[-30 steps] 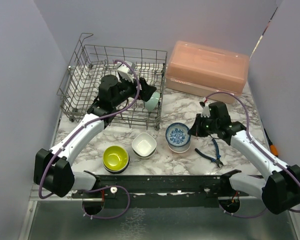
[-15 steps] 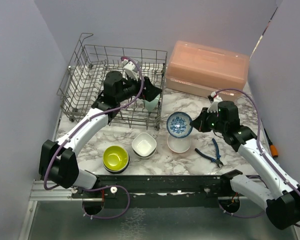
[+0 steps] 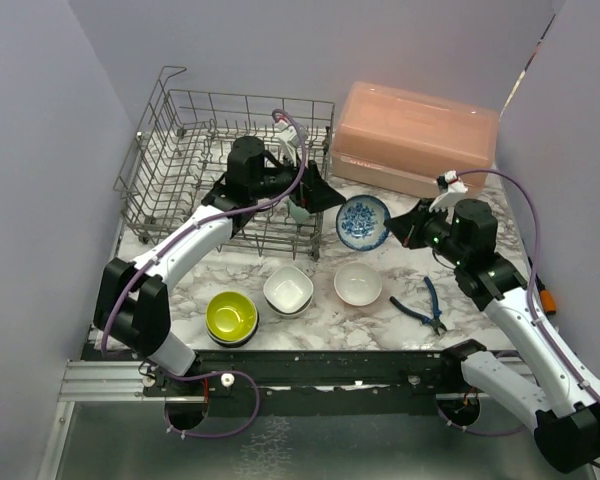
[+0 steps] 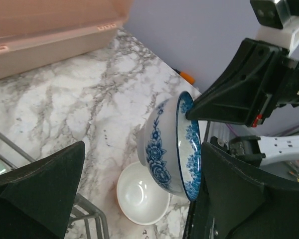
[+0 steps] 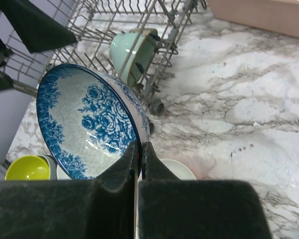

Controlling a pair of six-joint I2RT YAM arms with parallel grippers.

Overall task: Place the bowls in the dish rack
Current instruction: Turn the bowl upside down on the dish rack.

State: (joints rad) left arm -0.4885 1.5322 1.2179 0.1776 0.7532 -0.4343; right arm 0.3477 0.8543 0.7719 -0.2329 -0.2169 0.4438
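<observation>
My right gripper (image 3: 392, 228) (image 5: 140, 147) is shut on the rim of the blue-patterned bowl (image 3: 363, 222) (image 4: 169, 144) (image 5: 89, 122), which hangs tilted on edge above the table. My left gripper (image 3: 318, 192) (image 4: 142, 167) is open and faces that bowl from the dish rack's (image 3: 180, 160) (image 5: 164, 20) right end, close to it but apart. A pale teal bowl (image 3: 302, 208) (image 5: 132, 52) leans in the rack's near right corner. On the marble lie a white bowl (image 3: 358, 284) (image 4: 142, 194), a squarish white bowl (image 3: 288, 290) and a lime-yellow bowl (image 3: 231, 316) (image 5: 27, 168).
A pink lidded box (image 3: 415, 140) (image 4: 50, 30) stands at the back right. Blue-handled pliers (image 3: 427, 308) lie by the right arm. An orange-tipped tool (image 3: 546, 296) (image 4: 187, 77) rests at the right edge. Purple walls close in on three sides.
The right gripper lifted the blue-patterned bowl off the white bowl, tipped it on edge and carried it back towards the rack. The left gripper swung right, out past the rack's end.
</observation>
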